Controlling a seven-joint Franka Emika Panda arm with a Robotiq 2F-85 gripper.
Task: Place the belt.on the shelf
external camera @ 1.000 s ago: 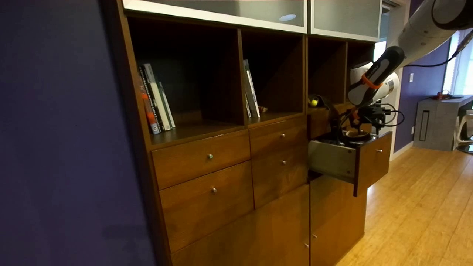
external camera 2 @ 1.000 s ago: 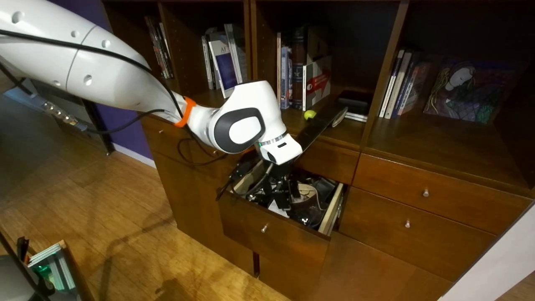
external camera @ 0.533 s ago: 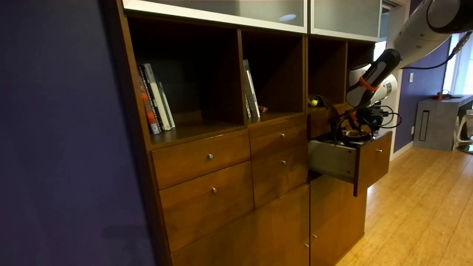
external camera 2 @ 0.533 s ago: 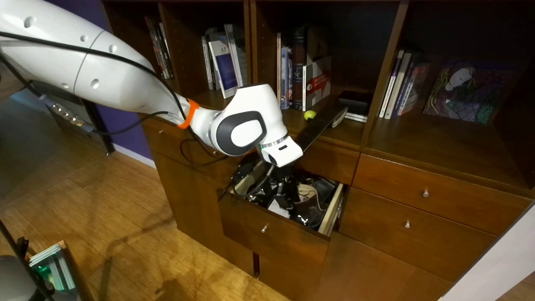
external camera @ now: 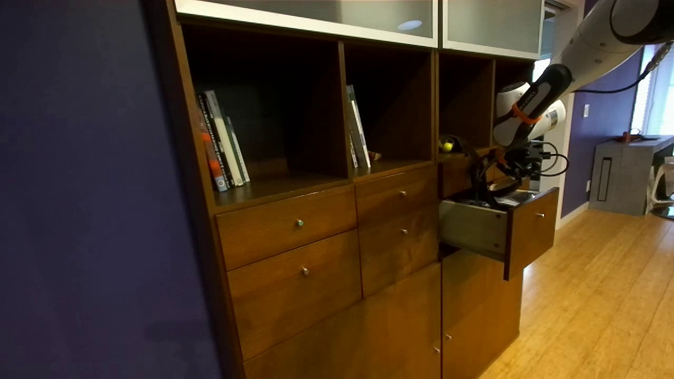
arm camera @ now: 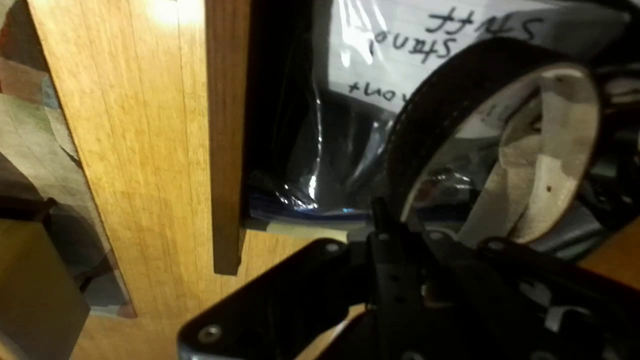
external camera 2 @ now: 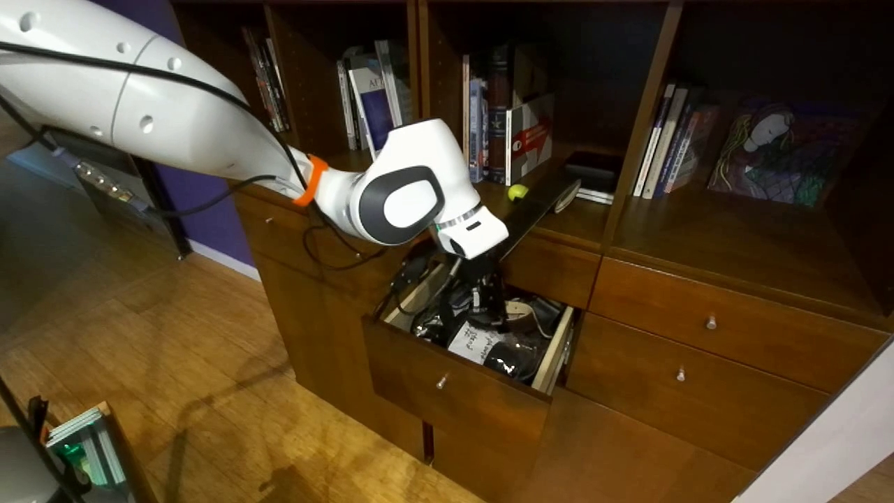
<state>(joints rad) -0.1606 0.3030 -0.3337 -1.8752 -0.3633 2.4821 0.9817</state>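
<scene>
Brown belt [arm camera: 437, 112] over bag [arm camera: 350, 152] in drawer [external camera 2: 482, 412]

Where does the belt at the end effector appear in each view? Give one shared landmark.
In an exterior view: belt right of centre, at mid-height.
In an exterior view: belt slightly right of and below centre.
Wrist view: belt loops right of centre.
Shared landmark: the open drawer.
</scene>
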